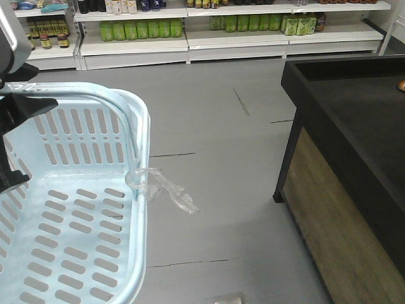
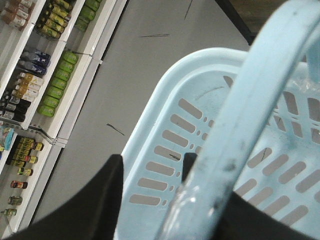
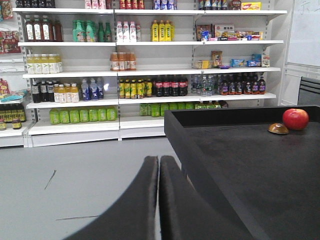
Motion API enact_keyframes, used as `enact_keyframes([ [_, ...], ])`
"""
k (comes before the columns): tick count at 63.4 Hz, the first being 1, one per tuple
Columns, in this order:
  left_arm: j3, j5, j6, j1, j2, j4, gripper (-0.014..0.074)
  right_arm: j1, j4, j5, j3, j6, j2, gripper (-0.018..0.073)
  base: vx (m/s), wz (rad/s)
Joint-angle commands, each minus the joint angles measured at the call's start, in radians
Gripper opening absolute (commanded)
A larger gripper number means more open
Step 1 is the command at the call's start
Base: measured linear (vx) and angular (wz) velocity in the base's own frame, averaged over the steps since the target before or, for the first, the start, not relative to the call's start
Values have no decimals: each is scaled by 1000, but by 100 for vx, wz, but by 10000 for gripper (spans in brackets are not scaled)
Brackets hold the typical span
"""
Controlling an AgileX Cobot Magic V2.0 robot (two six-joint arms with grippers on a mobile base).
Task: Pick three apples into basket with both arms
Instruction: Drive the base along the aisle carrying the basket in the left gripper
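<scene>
- Our left gripper [image 2: 175,200] is clamping the basket [image 1: 142,126] by its handle [image 2: 250,110]. The black fingers are pinching the pale bar from both sides, but we are seeing only slivers of them, so the grip looks firm rather than proven.
- We are judging the basket to be light, stiff and a bit slick. Hanging from one bar, it is likely to swing, so a hold near the handle's middle would suit it best.
- Our right gripper [image 3: 159,162] is pointing forward with its two fingers pressed together, carrying nothing.
- From that claw, one red apple [image 3: 295,119] is sitting at about two o'clock, far across the black table [image 3: 240,170]. A small brown object [image 3: 278,128] is lying just beside it, at the apple's eight o'clock.
- We are expecting the apple to be firm, smooth, ready to roll and easy to bruise, so taking it across its widest middle is looking safest.
- No apples are showing in the part of the basket we can see, and the other two are out of view.
</scene>
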Motion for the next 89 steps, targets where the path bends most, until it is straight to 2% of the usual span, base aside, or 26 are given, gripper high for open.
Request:
enact_keyframes([
  [1,-33,-69,-14,-6,-13,27,-6,-5,-5,-74,15,-6,-11,-9,4,7],
  [89,-33,-69,-14,-6,-13,27,-6,-5,-5,-74,15,-6,-11,-9,13,11],
])
